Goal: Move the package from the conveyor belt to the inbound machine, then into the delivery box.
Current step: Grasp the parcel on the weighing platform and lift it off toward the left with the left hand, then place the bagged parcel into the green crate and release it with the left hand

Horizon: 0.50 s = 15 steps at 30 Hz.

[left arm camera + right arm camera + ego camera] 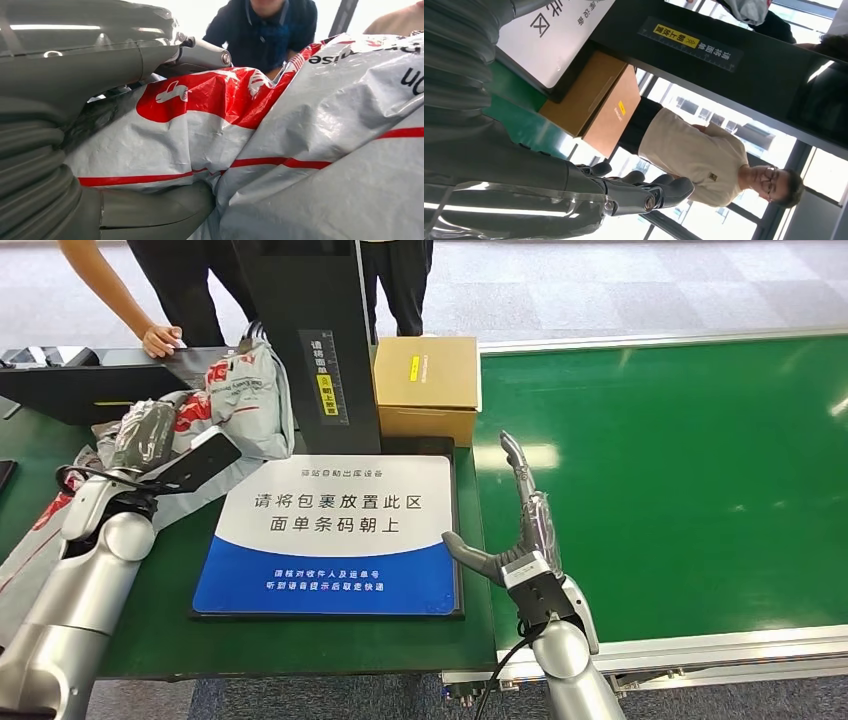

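A grey plastic mail package with red print [240,390] lies crumpled at the left of the green table, beside the inbound machine's black post [310,330]. My left hand [145,435] grips it. In the left wrist view the thumb [150,212] sits under a fold of the package [260,150] and a finger [200,55] lies over it. My right hand [520,525] is open with its fingers stretched forward, hovering at the edge of the green conveyor belt [680,470], right of the machine's blue and white scan mat [330,540].
A closed cardboard box [425,385] stands behind the mat, beside the post; it appears too in the right wrist view [594,100]. A person's hand [160,338] rests on a black panel [80,390] at the back left. More people stand behind the table.
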Each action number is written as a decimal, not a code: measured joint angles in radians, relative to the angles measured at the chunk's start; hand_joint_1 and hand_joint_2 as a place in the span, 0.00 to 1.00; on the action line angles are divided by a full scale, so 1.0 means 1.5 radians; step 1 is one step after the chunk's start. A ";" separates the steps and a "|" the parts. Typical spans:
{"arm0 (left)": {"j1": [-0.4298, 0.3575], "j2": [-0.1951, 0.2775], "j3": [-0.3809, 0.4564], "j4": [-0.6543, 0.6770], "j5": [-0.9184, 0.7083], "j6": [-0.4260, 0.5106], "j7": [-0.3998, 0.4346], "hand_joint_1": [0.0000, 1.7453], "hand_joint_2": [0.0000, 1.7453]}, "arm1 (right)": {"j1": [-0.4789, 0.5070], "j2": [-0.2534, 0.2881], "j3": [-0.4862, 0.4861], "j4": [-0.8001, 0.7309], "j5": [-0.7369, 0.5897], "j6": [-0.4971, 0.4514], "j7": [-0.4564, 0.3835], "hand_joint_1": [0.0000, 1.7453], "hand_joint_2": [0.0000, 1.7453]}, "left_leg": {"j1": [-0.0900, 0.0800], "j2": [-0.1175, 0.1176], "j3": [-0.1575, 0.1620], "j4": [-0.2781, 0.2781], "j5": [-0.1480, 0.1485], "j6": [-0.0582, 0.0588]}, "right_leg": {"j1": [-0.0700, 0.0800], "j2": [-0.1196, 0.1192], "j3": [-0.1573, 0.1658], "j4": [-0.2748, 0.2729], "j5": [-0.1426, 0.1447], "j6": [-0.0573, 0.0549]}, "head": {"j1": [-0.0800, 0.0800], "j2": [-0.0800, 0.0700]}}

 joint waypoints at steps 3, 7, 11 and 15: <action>0.010 0.001 0.030 -0.022 -0.009 0.029 0.015 1.00 1.00 | 0.000 0.001 0.000 0.000 0.004 0.000 0.000 0.00 1.00 | 0.000 0.000 0.000 0.000 0.000 0.000 | 0.000 0.000 0.000 0.000 0.000 0.000 | 0.000 0.000; 0.035 0.002 0.077 -0.058 -0.018 0.065 0.037 1.00 1.00 | 0.000 0.001 0.000 0.000 0.005 -0.002 0.000 0.00 1.00 | 0.000 0.000 0.000 0.000 0.000 0.000 | 0.000 0.000 0.000 0.000 0.000 0.000 | 0.000 0.000; 0.051 0.006 0.120 -0.074 -0.020 0.082 0.042 1.00 1.00 | 0.000 0.001 0.000 0.000 0.005 -0.003 0.001 0.00 1.00 | 0.000 0.000 0.000 0.000 0.000 0.000 | 0.000 0.000 0.000 0.000 0.000 0.000 | 0.000 0.000; 0.056 0.010 0.157 -0.075 -0.034 0.108 0.051 1.00 1.00 | 0.000 0.001 0.000 0.001 0.004 -0.011 0.001 0.00 1.00 | 0.000 0.000 0.000 0.000 0.000 0.000 | 0.000 0.000 0.000 0.000 0.000 0.000 | 0.000 0.000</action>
